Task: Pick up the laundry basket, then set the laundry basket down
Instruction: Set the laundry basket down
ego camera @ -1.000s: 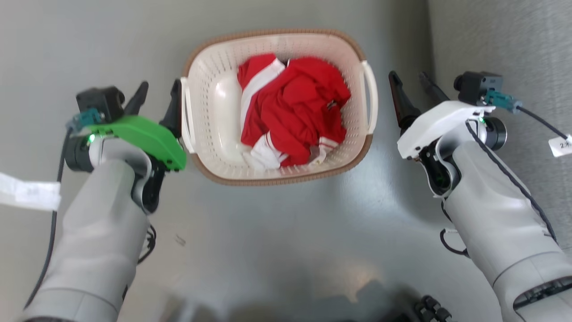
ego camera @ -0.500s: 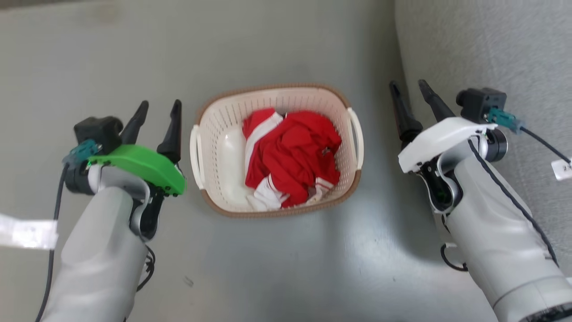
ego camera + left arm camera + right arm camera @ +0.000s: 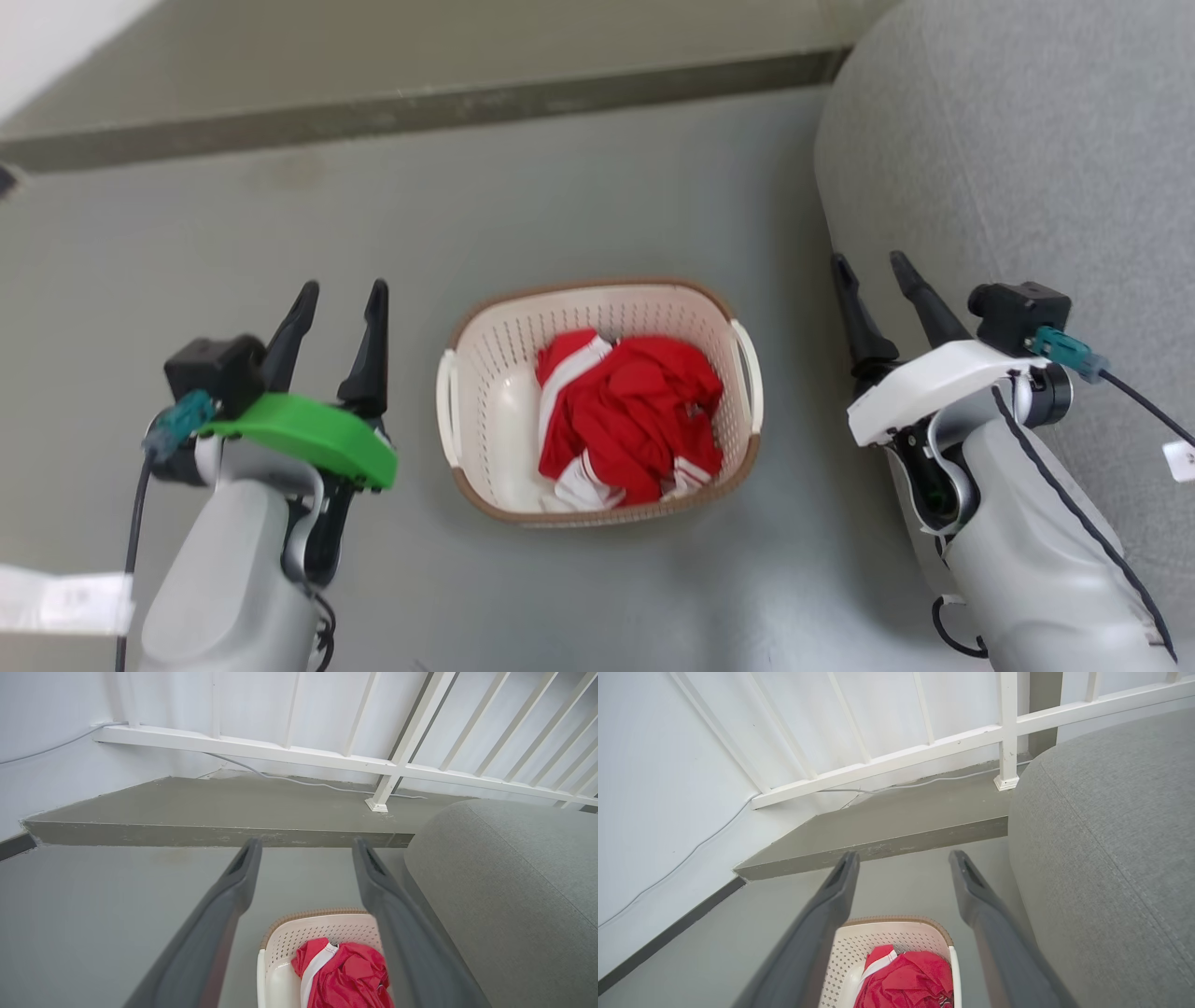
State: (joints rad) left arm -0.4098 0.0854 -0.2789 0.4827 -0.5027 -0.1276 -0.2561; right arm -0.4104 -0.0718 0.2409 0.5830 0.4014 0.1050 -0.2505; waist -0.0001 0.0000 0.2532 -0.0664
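The laundry basket (image 3: pixel 495 359) stands on the floor (image 3: pixel 597 187) between the left hand (image 3: pixel 343 291) and right hand (image 3: pixel 869 263), touching neither. Red clothing (image 3: pixel 635 420) lies inside. Both hands are spread apart and hold nothing.

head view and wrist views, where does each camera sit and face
Head view: on the head, facing down at the laundry basket; shows left gripper and right gripper.
Left wrist view: left wrist, facing the railing along its open jaws.
Right wrist view: right wrist, same way, own open jaws.
All share the basket.
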